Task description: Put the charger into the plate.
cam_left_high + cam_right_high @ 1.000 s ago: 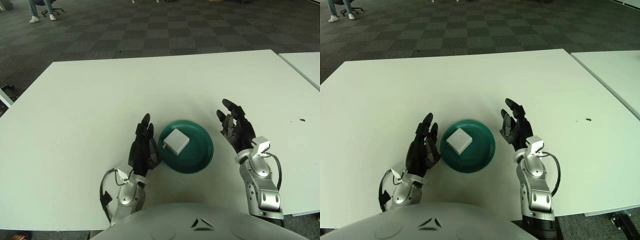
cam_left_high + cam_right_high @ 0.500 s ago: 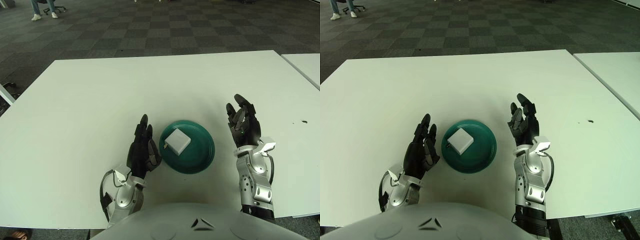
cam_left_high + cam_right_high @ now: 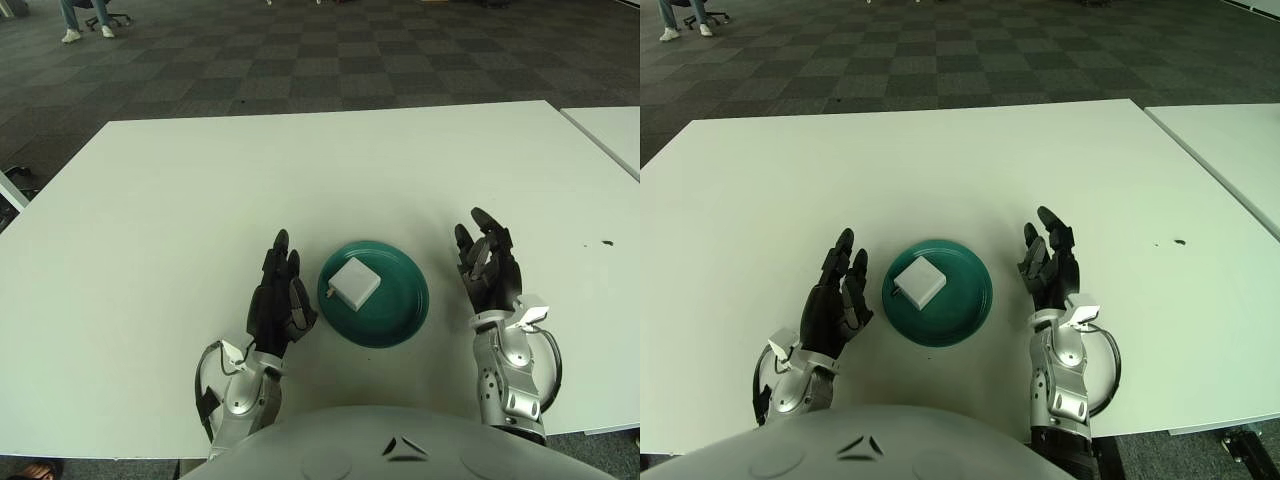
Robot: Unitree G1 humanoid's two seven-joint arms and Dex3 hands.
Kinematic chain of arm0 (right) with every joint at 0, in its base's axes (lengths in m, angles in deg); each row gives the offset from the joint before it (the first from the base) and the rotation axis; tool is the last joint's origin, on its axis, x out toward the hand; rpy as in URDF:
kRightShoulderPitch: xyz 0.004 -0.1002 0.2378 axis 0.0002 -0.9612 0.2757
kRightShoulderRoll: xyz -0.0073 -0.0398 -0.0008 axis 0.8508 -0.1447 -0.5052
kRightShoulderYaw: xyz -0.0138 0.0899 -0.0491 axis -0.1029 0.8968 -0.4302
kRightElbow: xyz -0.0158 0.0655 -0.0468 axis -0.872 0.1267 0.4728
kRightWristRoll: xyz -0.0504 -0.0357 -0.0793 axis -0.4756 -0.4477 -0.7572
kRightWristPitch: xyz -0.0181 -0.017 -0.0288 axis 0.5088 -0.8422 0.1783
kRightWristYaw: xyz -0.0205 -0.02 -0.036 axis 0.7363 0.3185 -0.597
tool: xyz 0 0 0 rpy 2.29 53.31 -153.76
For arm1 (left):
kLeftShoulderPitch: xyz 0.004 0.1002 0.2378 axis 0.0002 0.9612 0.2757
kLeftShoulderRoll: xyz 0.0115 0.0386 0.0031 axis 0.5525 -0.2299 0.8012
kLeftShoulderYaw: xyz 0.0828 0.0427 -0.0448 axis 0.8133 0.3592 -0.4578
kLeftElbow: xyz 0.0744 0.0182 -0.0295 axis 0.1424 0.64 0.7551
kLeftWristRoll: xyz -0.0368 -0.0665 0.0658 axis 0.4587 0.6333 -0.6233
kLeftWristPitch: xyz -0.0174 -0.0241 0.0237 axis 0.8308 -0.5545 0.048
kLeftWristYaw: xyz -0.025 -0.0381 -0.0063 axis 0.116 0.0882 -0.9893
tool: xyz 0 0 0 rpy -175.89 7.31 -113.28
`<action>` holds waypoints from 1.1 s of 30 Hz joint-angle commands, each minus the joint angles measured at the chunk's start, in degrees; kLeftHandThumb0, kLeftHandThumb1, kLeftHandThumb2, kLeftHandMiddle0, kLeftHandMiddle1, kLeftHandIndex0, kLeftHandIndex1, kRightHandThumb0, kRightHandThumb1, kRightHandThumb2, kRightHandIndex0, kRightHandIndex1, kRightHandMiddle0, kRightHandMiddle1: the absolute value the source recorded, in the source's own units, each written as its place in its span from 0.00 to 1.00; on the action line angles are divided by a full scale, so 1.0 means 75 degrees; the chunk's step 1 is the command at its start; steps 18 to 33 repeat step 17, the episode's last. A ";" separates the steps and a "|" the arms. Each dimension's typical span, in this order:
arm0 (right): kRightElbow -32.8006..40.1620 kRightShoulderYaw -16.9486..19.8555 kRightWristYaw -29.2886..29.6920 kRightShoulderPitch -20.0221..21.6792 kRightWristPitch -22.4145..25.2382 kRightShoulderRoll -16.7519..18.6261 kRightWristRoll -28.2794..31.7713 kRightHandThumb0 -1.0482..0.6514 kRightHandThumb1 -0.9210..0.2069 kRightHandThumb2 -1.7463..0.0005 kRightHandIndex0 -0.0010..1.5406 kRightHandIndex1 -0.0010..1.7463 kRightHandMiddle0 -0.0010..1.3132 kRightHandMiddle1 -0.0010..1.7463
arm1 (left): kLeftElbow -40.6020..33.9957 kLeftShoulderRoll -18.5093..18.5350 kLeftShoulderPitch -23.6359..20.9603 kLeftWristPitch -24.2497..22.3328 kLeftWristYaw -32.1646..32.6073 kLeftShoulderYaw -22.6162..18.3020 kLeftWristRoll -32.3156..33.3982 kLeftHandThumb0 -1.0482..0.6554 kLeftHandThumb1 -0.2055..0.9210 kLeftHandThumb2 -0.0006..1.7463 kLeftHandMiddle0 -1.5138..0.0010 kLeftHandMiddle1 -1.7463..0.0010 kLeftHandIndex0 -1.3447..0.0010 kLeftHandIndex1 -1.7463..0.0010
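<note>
A white square charger (image 3: 353,284) lies inside the dark green plate (image 3: 396,318) near the table's front edge. My left hand (image 3: 277,297) shows just left of the plate, fingers spread and holding nothing. To the right of the plate my right hand (image 3: 487,264) is raised, fingers spread and empty, a short gap away from the rim.
The white table (image 3: 300,170) stretches far behind the plate. A second white table (image 3: 610,130) stands at the right across a narrow gap. A small dark speck (image 3: 604,241) marks the table at far right. Dark checkered carpet lies beyond.
My right hand has moved to the right and back toward my body, away from the plate. My left hand has drawn back slightly. The charger stays in the plate.
</note>
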 commanded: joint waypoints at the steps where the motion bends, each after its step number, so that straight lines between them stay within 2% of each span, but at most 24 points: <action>1: -0.0218 -0.0271 -0.0026 -0.0230 -0.0128 -0.0040 -0.0332 0.08 0.00 0.56 0.22 0.01 0.03 0.45 | 0.0153 -0.0017 -0.0111 0.0100 -0.0077 -0.0141 0.0088 0.00 1.00 0.56 0.99 1.00 0.99 0.99; 8: -0.0326 -0.0623 0.0090 -0.0412 -0.0376 -0.0473 -0.1333 0.08 0.00 0.50 0.17 0.00 0.00 0.43 | 0.0251 -0.0013 -0.0230 0.0047 -0.0113 -0.0261 0.0033 0.00 1.00 0.56 0.98 0.99 0.98 0.99; 15: -0.0560 -0.0757 0.0404 -0.0389 -0.0553 -0.0595 -0.1839 0.08 0.00 0.47 0.15 0.00 0.00 0.42 | 0.0191 0.0002 -0.0241 -0.0039 0.0019 -0.0299 -0.0260 0.00 1.00 0.56 0.97 0.99 0.97 0.98; 17: -0.0677 -0.0812 0.0644 -0.0381 -0.0480 -0.0674 -0.2239 0.07 0.00 0.46 0.14 0.00 0.00 0.41 | 0.0209 -0.0020 -0.0234 -0.0009 0.0051 -0.0332 -0.0294 0.00 1.00 0.57 0.96 0.99 0.97 0.98; 33: -0.0677 -0.0812 0.0644 -0.0381 -0.0480 -0.0674 -0.2239 0.07 0.00 0.46 0.14 0.00 0.00 0.41 | 0.0209 -0.0020 -0.0234 -0.0009 0.0051 -0.0332 -0.0294 0.00 1.00 0.57 0.96 0.99 0.97 0.98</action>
